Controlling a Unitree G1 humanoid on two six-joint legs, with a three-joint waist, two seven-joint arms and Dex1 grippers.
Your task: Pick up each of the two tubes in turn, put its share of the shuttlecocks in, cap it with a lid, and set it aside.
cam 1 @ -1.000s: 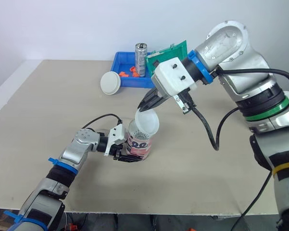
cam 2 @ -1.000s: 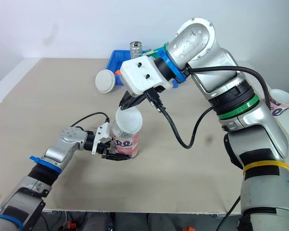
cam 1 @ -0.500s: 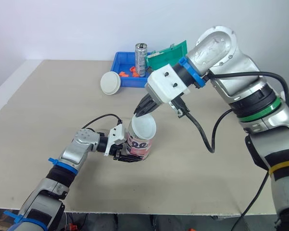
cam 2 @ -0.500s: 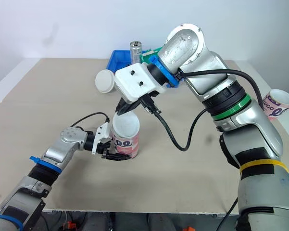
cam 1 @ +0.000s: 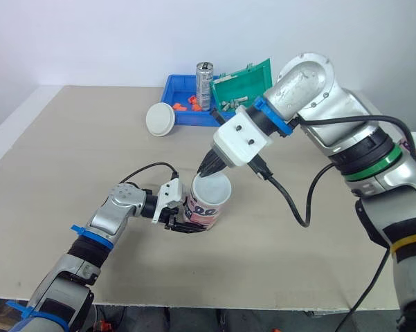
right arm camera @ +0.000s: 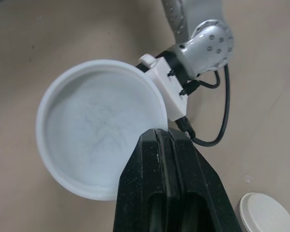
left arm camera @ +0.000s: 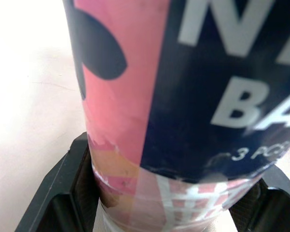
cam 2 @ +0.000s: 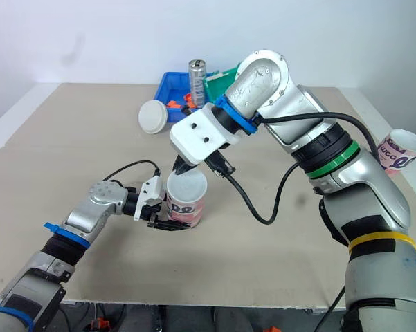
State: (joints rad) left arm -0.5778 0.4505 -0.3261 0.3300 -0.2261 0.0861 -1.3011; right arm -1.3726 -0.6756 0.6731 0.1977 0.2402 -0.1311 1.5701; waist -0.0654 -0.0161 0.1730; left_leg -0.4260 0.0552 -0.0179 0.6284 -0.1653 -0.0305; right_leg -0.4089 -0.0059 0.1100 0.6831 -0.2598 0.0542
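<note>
Capping step: a translucent white round plastic lid (cam 1: pixel 212 187) lies over the mouth of the pink and navy printed cardboard tube (cam 1: pixel 209 207); whether it is pressed fully home cannot be told.
Tube position: upright on the beige table (cam 1: pixel 69 159), near its middle, well apart from the blue plastic bin (cam 1: pixel 167 97) at the far edge.
Left gripper (cam 1: pixel 187 223): clenched round the lower part of the tube, one black finger on each side, steadying it against the tabletop.
Right gripper (right arm camera: pixel 165 137): pinched tight on the lid's rim at one edge, reaching down from above.
Lid handling: likely thin, light and a little springy; held by one edge it may tip, so an even downward push across the whole rim would probably seat it better than more pull at the pinch.
Tube handling: judged light and fairly stiff, but the wall could dent under a hard squeeze; the low grip suits capping, while a hold nearer mid-height may carry it more steadily when it is set aside.
Risk: pressing off-centre could tilt the tube or pop the far side of the lid up.
Spare parts: a second white round lid (cam 1: pixel 160 119) lies just beside the bin; another pink printed tube (cam 2: pixel 399 148) stands at the table's right edge.
</note>
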